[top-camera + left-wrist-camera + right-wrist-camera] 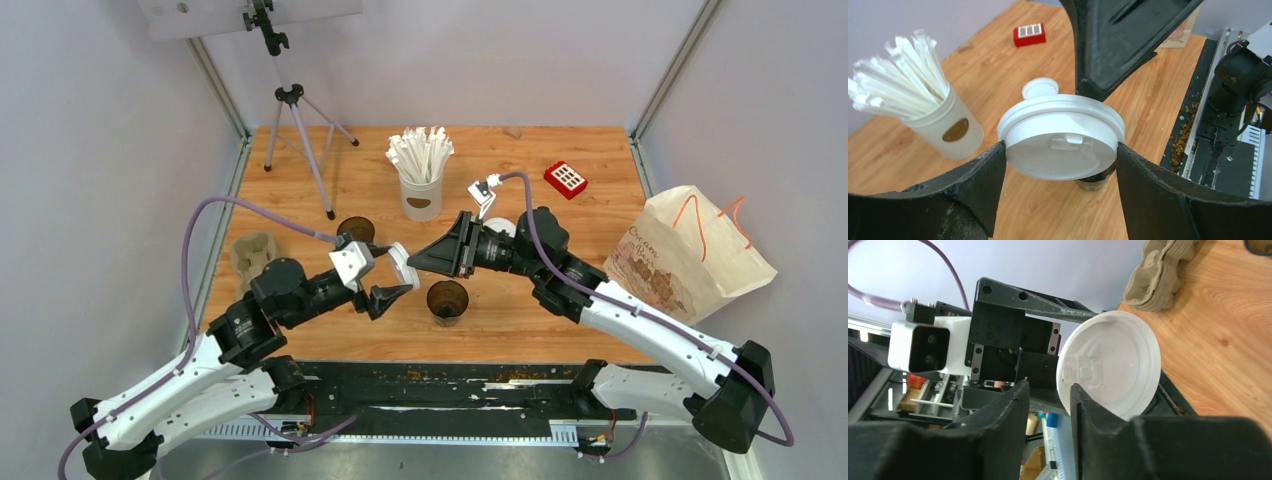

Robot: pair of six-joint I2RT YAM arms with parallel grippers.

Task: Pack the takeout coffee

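White lid [1063, 137] pinched across rim by left end effector [1060, 147]; right end effector [1049, 387] spread slightly. Risk: lid dropped/cocked w/ weak grip, cup [447, 300] missed.

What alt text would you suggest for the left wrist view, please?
A white lid is held by the left gripper, with the right gripper at its far rim. Behind stand a cup of sticks and a second lid.

Left of the near cup [447, 300] lies the carrier [252, 255], right the bag [690, 255], behind the sticks [421, 185], behind-left another cup [356, 230] and the lid [1063, 140].
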